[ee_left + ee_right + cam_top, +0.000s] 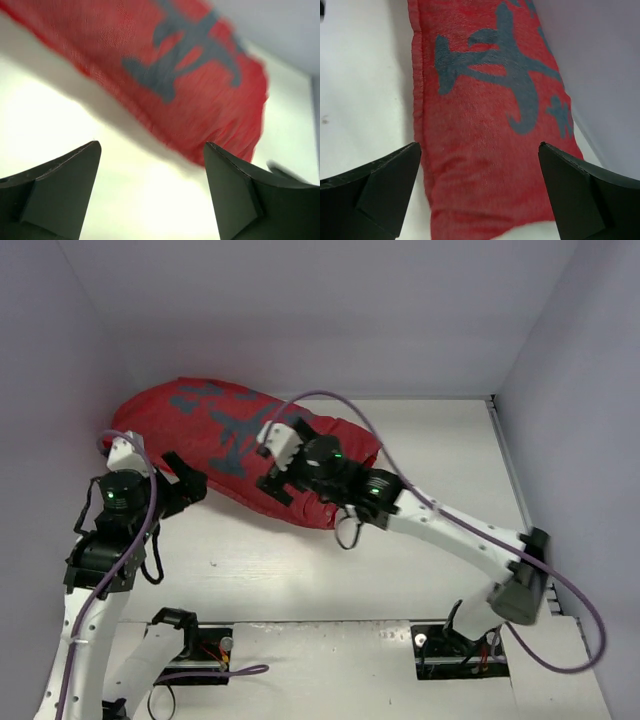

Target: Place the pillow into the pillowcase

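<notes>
Pale walls [300, 310] closed off the white counter [300, 570] at the back and on both sides. On my top feed the pillowcase [230, 440] lay slanted across the far left of the counter, close to the back wall, red with dark grey printed shapes, rounded and full. The pillow was hidden in all three feeds. The left gripper [152, 144] sat just beside the pillowcase's near edge, its fingers spread wide with nothing between them. Only bare counter and the red fabric ahead showed on its wrist feed. The right gripper [479, 145] hung over the right half of the pillowcase, fingers also wide apart and straddling the cloth. I could not tell whether they touched it.
</notes>
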